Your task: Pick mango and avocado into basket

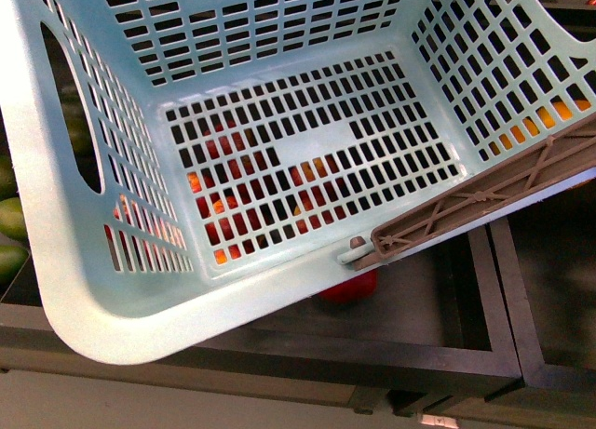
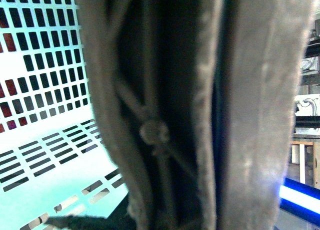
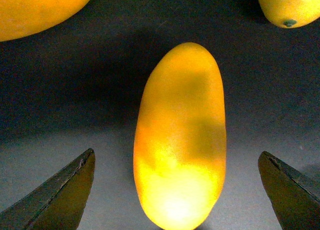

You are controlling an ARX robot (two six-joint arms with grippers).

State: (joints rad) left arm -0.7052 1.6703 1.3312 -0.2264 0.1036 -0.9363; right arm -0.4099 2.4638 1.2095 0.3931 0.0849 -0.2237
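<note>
Nearest the robot, the light teal plastic basket with slotted sides and floor (image 1: 140, 327) fills the front view, and its inside is bare: no fruit lies on its floor. Its brown-grey swing handle (image 1: 484, 201) lies across the right rim. The left wrist camera sits hard against that handle, with the slotted wall beside it. The left tool itself is not clearly shown, so I cannot tell whether it grips the handle.

Further out, the right tool (image 3: 176, 190) is spread wide, one dark fingertip on each side of the smooth yellow-orange elongated mango (image 3: 180, 135) and neither touching it. The mango lies on the dark grey counter (image 3: 75, 90), with two more yellow fruits (image 3: 35, 10) beyond it, well apart.

By my reading nothing is done yet — the mango is lined up for a grasp but not taken. Pale green rounded fruits (image 1: 9, 217) show at the left edge behind the basket — too cut off to call any of them the avocado. Both picks and both drops remain.
</note>
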